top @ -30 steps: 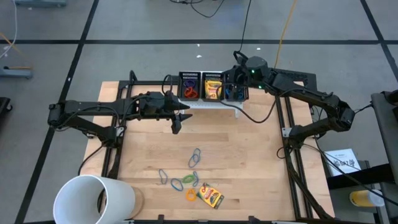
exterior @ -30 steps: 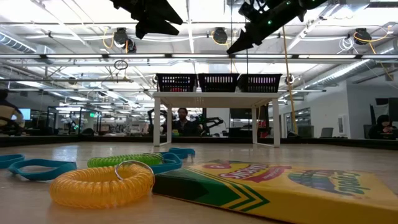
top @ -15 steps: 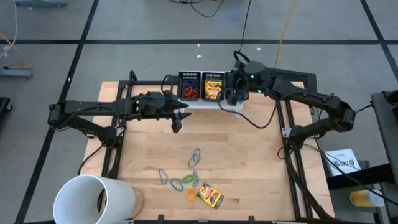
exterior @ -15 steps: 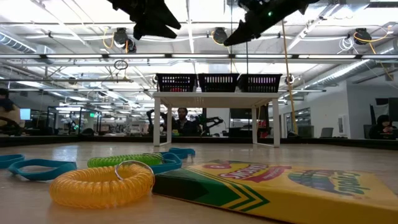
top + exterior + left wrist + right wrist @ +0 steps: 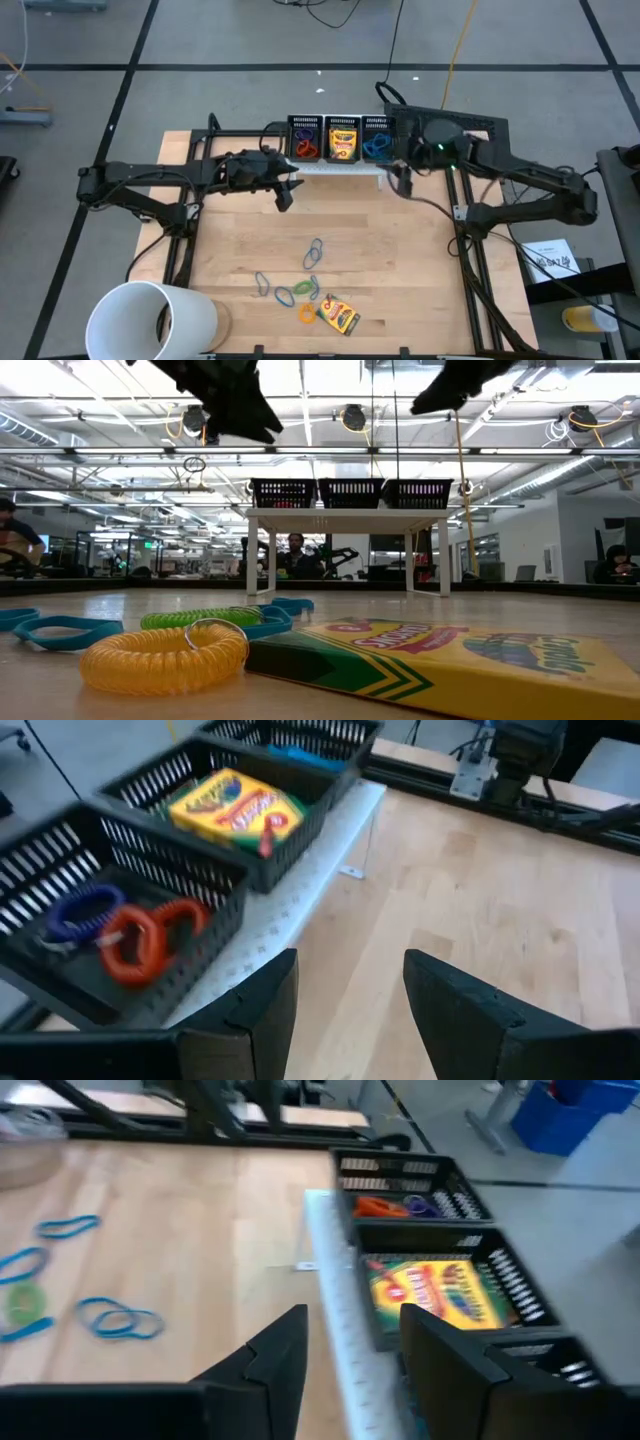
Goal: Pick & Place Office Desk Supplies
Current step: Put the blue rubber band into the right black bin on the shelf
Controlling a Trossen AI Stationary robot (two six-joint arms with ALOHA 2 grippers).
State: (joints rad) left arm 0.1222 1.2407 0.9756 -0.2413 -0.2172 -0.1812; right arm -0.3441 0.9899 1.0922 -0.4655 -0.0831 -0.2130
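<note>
Three mesh bins (image 5: 343, 139) on the far shelf sort supplies: bands left and right, crayon box (image 5: 343, 141) in the middle. Loose bands (image 5: 300, 288) and another crayon box (image 5: 339, 315) lie near-centre, waiting. Left gripper (image 5: 284, 191) hovers before the shelf, fingers parted, empty; right gripper (image 5: 400, 180) at the shelf's right end, fingers apart, empty.

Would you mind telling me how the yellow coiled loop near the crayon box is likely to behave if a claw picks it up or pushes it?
The yellow coiled loop looks like a springy spiral, so it would probably stretch and flex rather than stay rigid. It lies flat beside the crayon box, so rolling seems unlikely. It appears thin and hollow, so it is probably light and may slide when pushed.
</note>
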